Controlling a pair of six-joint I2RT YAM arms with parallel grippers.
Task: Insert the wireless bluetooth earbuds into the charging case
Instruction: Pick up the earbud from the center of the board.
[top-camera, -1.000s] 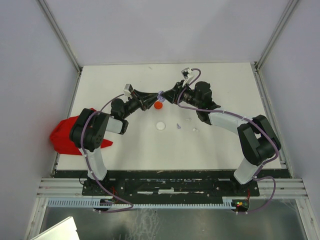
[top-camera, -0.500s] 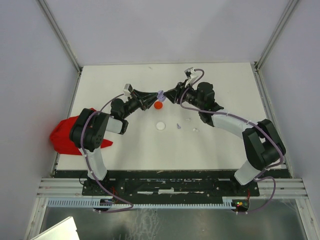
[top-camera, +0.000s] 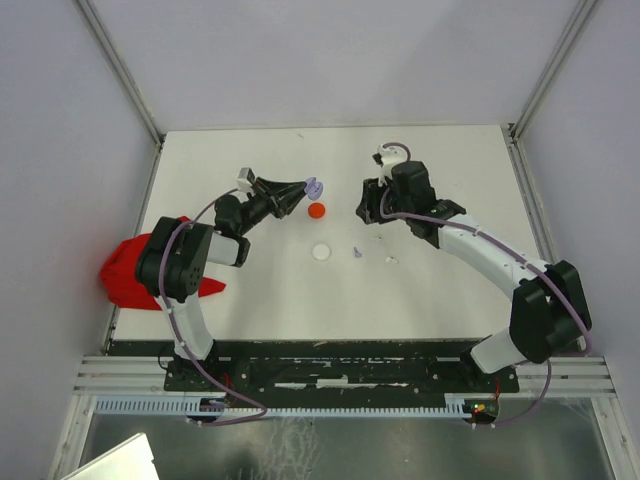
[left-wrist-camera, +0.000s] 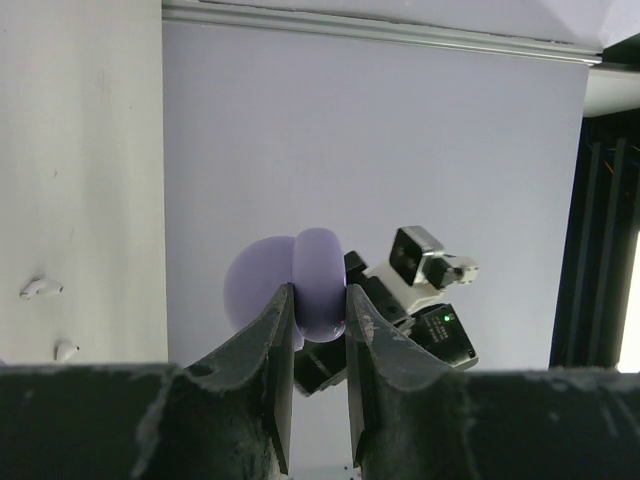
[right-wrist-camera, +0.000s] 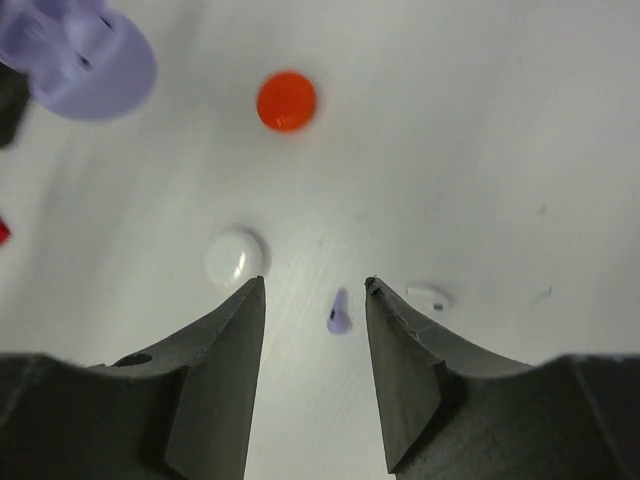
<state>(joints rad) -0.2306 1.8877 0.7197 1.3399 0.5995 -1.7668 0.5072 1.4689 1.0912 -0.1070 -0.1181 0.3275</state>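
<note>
A stemmed lilac earbud (right-wrist-camera: 340, 312) is lying on the white table (top-camera: 260, 290) near a white earbud (right-wrist-camera: 430, 295), below the right gripper (right-wrist-camera: 315, 285), whose jaws are standing apart and holding nothing. The left gripper (left-wrist-camera: 318, 300) is clamping a lilac case (left-wrist-camera: 320, 285) that appears hinged open; its contents cannot be told. A red disc (right-wrist-camera: 286, 100) and a white disc (right-wrist-camera: 233, 257) are lying nearby.

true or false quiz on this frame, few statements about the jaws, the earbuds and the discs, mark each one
1. The left jaws are shut on the lilac case. True.
2. The right jaws grip an earbud. False: they stand open and empty; the lilac earbud lies on the table.
3. The red disc lies farther from the arm bases than the white disc. True.
4. Every earbud is inside the case. False: a white earbud also lies on the table.
</note>
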